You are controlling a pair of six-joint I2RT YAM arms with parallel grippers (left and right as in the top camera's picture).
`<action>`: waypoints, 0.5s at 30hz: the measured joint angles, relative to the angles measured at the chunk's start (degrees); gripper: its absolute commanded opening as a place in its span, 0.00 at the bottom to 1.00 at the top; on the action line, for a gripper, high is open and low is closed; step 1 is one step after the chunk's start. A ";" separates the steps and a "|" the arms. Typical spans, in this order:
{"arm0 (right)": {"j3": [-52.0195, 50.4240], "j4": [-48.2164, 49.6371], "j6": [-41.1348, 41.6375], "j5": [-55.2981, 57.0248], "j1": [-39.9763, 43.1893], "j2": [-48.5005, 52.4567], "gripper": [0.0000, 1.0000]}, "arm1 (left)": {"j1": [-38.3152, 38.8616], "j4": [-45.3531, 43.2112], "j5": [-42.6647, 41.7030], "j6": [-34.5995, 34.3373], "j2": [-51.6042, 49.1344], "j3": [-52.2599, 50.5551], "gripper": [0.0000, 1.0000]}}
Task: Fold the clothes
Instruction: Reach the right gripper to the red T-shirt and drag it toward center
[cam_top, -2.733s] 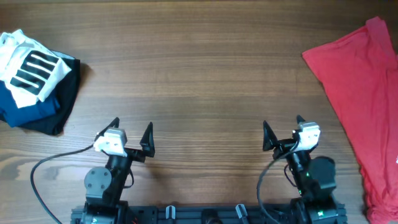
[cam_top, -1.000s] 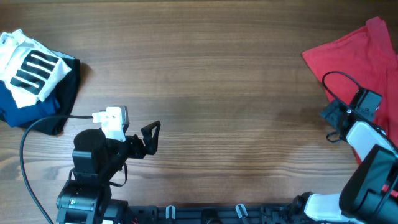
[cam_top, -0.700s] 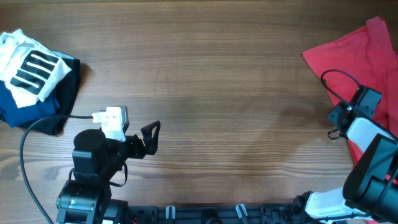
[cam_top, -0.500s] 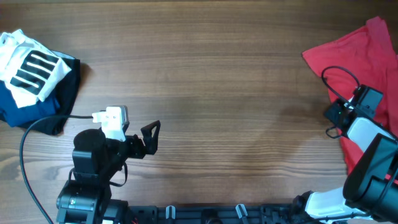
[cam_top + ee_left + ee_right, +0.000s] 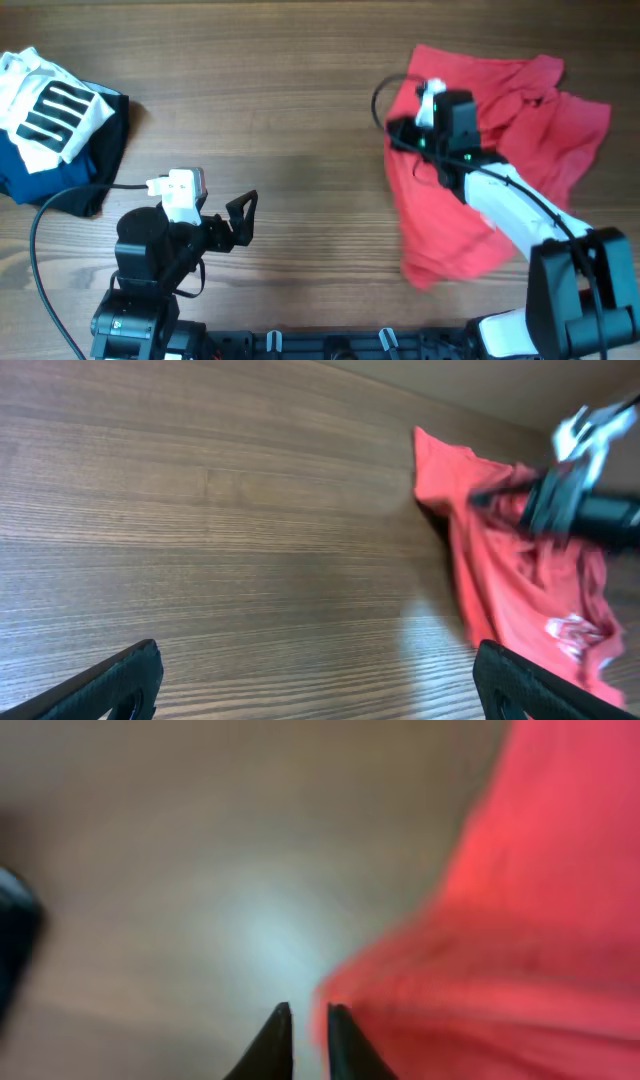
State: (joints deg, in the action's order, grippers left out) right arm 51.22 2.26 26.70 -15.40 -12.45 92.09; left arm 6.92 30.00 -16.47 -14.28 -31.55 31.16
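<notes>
One crumpled red T-shirt [image 5: 530, 150] lies on the right half of the desk [image 5: 280, 90], its left edge pinched in the narrowed right gripper [image 5: 398, 130]; the left gripper [image 5: 243, 216] hangs wide, well apart from it.

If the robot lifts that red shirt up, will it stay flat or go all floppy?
Probably floppy: the red shirt lies in wrinkles and bunched folds, so it should droop from wherever the right gripper pinches it. It looks thin, so likely light. It may slide easily on the smooth wooden table.
</notes>
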 measured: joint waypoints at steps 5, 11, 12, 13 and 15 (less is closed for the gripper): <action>9.86 -6.14 1.14 4.66 1.03 -6.43 0.85 | 0.00 0.11 0.00 0.00 0.00 0.00 1.00; 10.29 -31.82 -2.80 13.29 5.79 -10.40 1.00 | 0.00 0.44 0.00 -0.02 0.00 0.00 1.00; 10.10 -36.46 -2.99 14.25 6.51 -10.88 1.00 | 0.00 0.02 0.00 -0.02 0.00 0.00 1.00; 9.99 -40.52 -3.21 14.86 7.19 -11.78 1.00 | 0.00 -0.48 0.00 -0.28 0.00 0.00 1.00; 9.99 -44.50 -3.65 15.65 7.74 -13.92 1.00 | 0.00 -1.99 -0.37 -1.79 -0.02 0.00 1.00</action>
State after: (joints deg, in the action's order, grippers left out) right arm 61.21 -42.24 23.05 0.25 -4.71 78.17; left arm 6.92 28.01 -16.84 -16.08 -31.57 31.16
